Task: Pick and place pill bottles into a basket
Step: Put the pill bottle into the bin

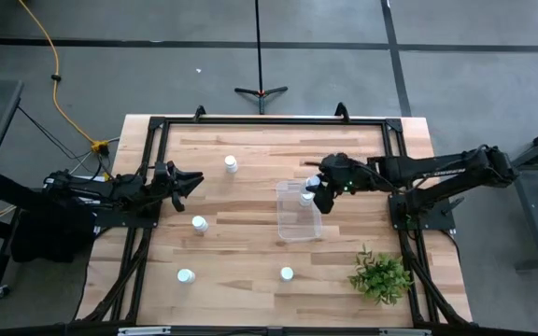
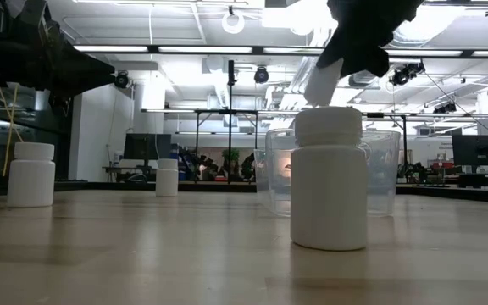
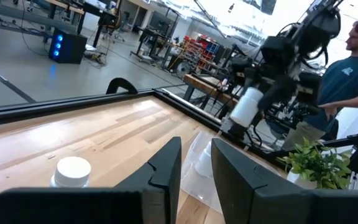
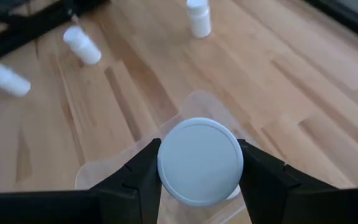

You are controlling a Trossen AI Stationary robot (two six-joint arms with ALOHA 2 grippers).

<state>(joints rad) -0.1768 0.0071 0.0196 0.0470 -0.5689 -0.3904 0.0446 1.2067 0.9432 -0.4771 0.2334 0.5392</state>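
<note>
My right gripper (image 1: 317, 189) hangs over the far end of the clear basket (image 1: 288, 233), shut on a white pill bottle (image 1: 307, 197). In the low view this bottle (image 2: 321, 82) slants down from the dark fingers, above the basket (image 2: 379, 174). Several other pill bottles stand upright on the table on their bases: one far (image 1: 231, 164), one left of the basket (image 1: 199, 223), two near the front (image 1: 186, 276) (image 1: 287, 273). My left gripper (image 1: 194, 178) waits at the table's left, level and open, with nothing between its fingers (image 3: 166, 168). My right gripper pinches the bottle's side wall (image 4: 164, 168) between its two fingers (image 4: 258, 174), one on each side. The fingers slant down from the table's right, and the bottle lies along them, its round end (image 4: 199, 160) facing the wrist. It hangs tilted, lifted clear above the basket.
A green leafy plant (image 1: 381, 277) stands at the near right corner. A black frame (image 1: 269, 122) runs along the table's far and side edges. A person (image 3: 353, 68) stands beyond the table's right side. Bare wood lies between the basket and the left bottles.
</note>
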